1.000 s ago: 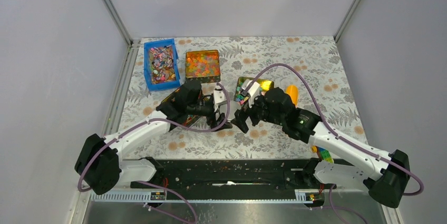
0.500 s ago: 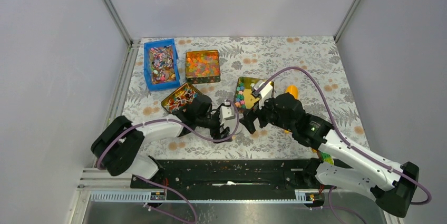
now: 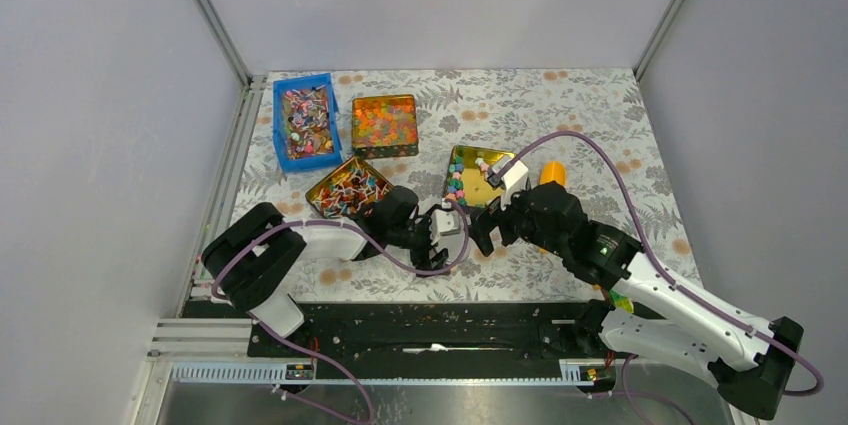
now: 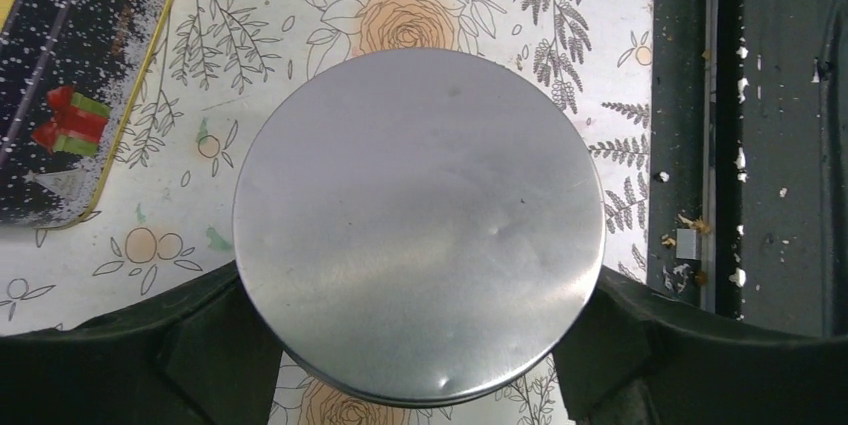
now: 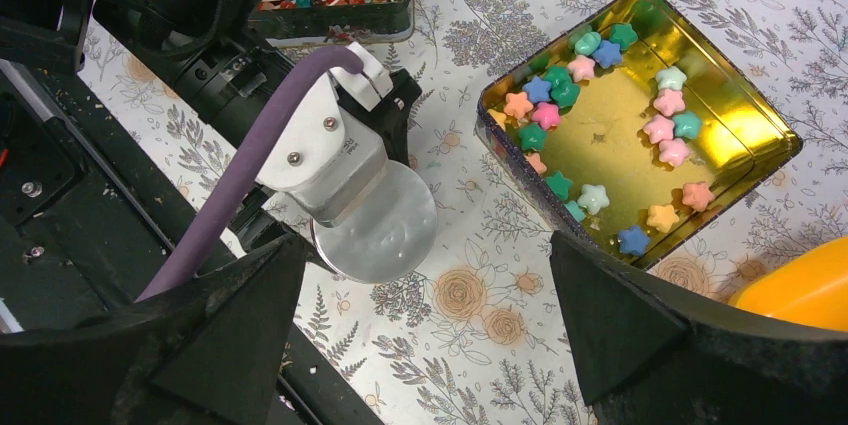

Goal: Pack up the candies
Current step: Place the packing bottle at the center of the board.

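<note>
The candies point(image 5: 590, 135) are small pastel stars, several of them loose in an open gold tin point(image 5: 780, 145). The tin also shows in the top view point(image 3: 478, 173). My left gripper point(image 4: 415, 325) is opening around a round silver tin point(image 4: 420, 215), one finger on each side, low over the flowered cloth. From the top it point(image 3: 440, 235) sits near the front, left of the gold tin. My right gripper point(image 5: 435, 320) is open and empty above the cloth, between the round silver tin point(image 5: 385, 230) and the gold tin. In the top view it point(image 3: 483, 230) faces the left gripper.
A blue bin of mixed sweets point(image 3: 305, 122) and a tin of orange beads point(image 3: 384, 124) stand at the back left. A tin of stick sweets point(image 3: 345, 185) lies just behind my left arm. An orange object point(image 3: 551, 175) lies right of the gold tin. The black base rail point(image 3: 430, 325) runs along the front.
My left gripper has come down with the round silver tin, uncovering the stick-sweet tin. My right gripper has shifted a little right.
</note>
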`<action>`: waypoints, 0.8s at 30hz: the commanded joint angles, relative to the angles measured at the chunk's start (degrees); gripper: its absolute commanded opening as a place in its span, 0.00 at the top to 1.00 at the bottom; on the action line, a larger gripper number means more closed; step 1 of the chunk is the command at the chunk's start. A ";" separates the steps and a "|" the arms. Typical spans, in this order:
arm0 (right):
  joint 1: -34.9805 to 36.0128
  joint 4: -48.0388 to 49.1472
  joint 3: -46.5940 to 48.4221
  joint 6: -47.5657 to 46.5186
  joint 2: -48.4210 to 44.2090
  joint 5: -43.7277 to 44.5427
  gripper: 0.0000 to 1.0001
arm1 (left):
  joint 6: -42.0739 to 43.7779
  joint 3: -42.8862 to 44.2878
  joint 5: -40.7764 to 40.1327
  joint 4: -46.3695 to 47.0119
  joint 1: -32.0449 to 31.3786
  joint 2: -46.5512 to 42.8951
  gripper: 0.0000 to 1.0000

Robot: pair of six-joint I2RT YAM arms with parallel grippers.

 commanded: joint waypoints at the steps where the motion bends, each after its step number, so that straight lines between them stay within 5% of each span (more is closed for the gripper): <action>1: 0.26 0.22 -0.24 0.80 -0.44 1.90 0.00 | -1.10 1.01 -1.95 4.85 -0.45 0.15 0.17; 2: 0.26 0.23 -0.16 0.84 -0.29 1.88 0.00 | -1.16 0.94 -2.08 4.71 -0.45 0.04 0.02; 3: 0.26 0.17 -0.04 0.85 -0.03 1.86 0.01 | -1.14 0.76 -2.34 4.61 -0.45 -0.05 0.01; 24: 0.17 2.66 0.25 1.17 3.52 0.44 0.00 | -6.54 -6.02 -6.13 2.46 0.46 -6.64 0.01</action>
